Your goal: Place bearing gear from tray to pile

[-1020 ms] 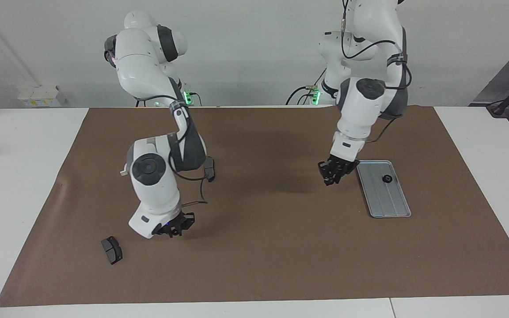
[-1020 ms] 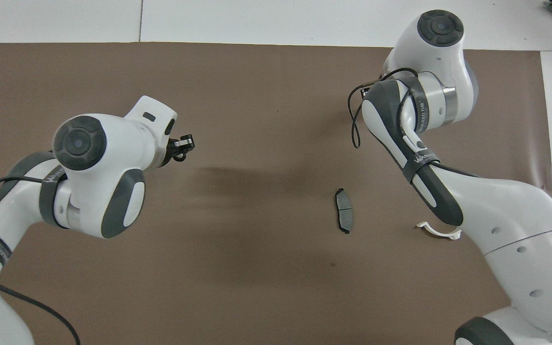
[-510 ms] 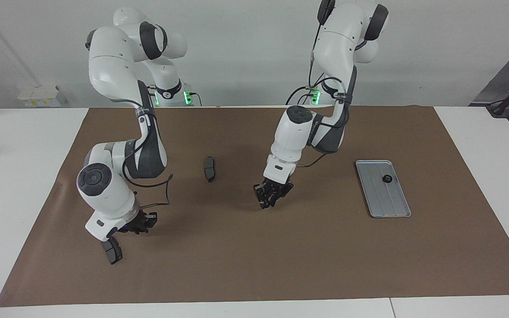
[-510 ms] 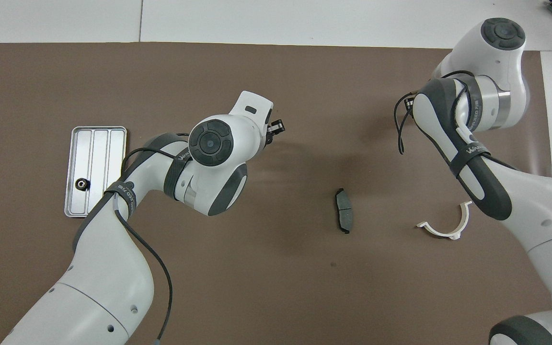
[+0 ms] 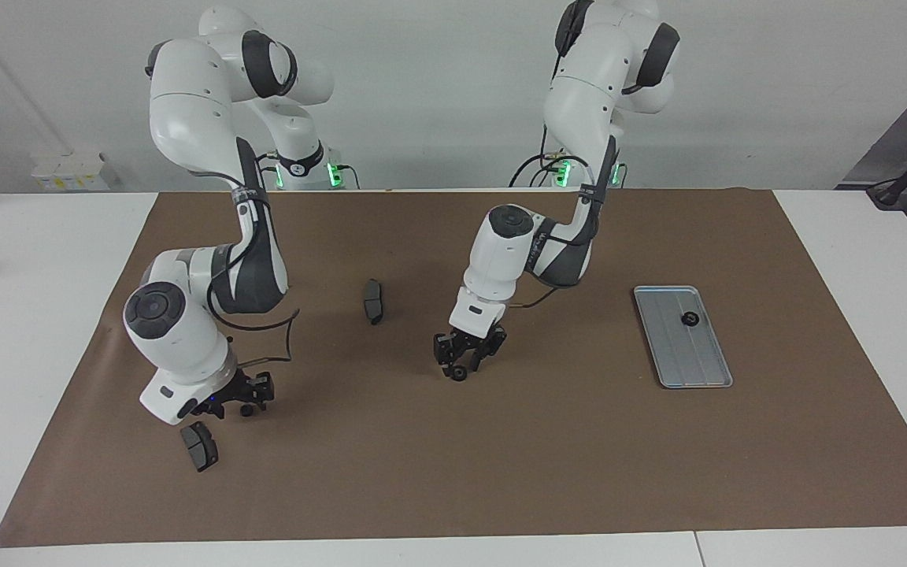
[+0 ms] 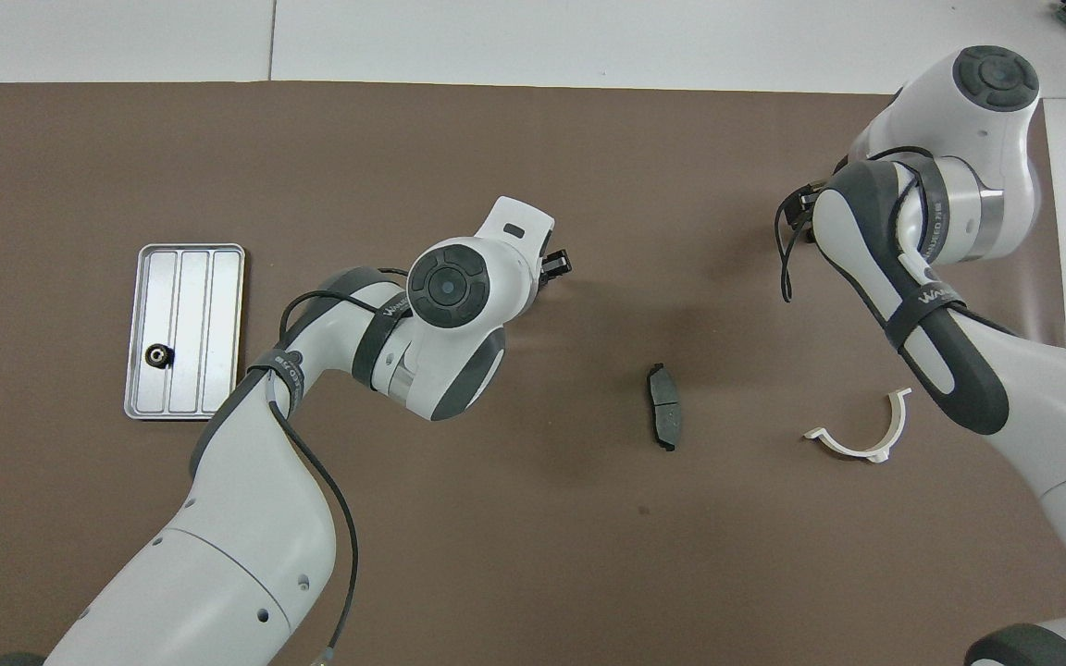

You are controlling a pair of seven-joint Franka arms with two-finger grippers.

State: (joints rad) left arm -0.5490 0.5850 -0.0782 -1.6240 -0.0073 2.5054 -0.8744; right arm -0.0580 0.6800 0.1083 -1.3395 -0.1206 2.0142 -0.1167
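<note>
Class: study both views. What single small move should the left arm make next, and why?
Probably raise the left claw, low over the middle of the mat, and swing it toward the tray: a bearing gear lies there untouched, at that arm's end. The right claw hangs low beside a dark pad at its own end, poorly placed.

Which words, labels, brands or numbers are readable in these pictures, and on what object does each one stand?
"WAN...": white letters on the right arm's dark strap; the rest is too blurred to read.
White letters on the left arm's dark strap: too small to read.
The tray and the mat: no writing visible.
</note>
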